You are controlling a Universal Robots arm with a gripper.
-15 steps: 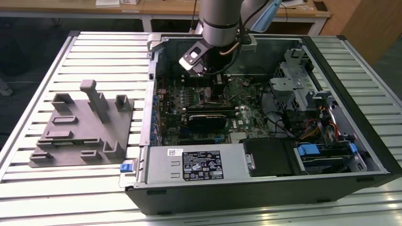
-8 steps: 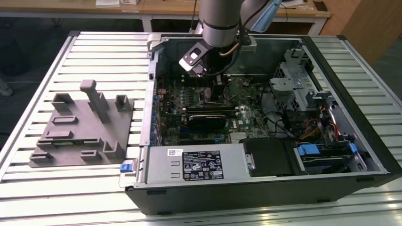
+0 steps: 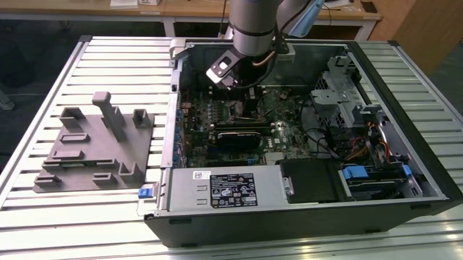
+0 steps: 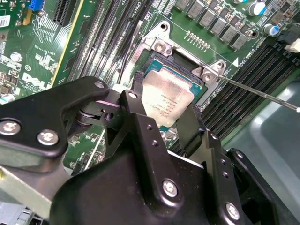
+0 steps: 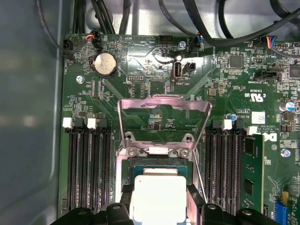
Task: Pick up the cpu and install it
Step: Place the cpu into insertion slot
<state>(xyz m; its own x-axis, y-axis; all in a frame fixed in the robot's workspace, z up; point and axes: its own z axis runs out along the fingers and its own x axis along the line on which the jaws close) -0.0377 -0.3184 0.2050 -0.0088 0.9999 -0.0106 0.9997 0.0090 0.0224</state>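
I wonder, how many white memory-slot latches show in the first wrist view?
4 white latches: two to one side of the cpu, two to the other side. More may be hidden at the slots' far ends.

We log a work table (image 3: pixel 108 59) of pale metal slats spanning most of the exterior view. Its ridges carry a soft, even sheen, and the shadows on it are faint. Along the upper edge of the frame runs a light wooden desk (image 3: pixel 195 10) on white legs (image 3: pixel 168 26), with sheets of paper (image 3: pixel 124 3) lying on it at upper left. A brown wooden panel (image 3: pixel 423 27) stands at upper right. The floor (image 3: pixel 32 59) at upper left is dark, and we note more of it down the right edge.
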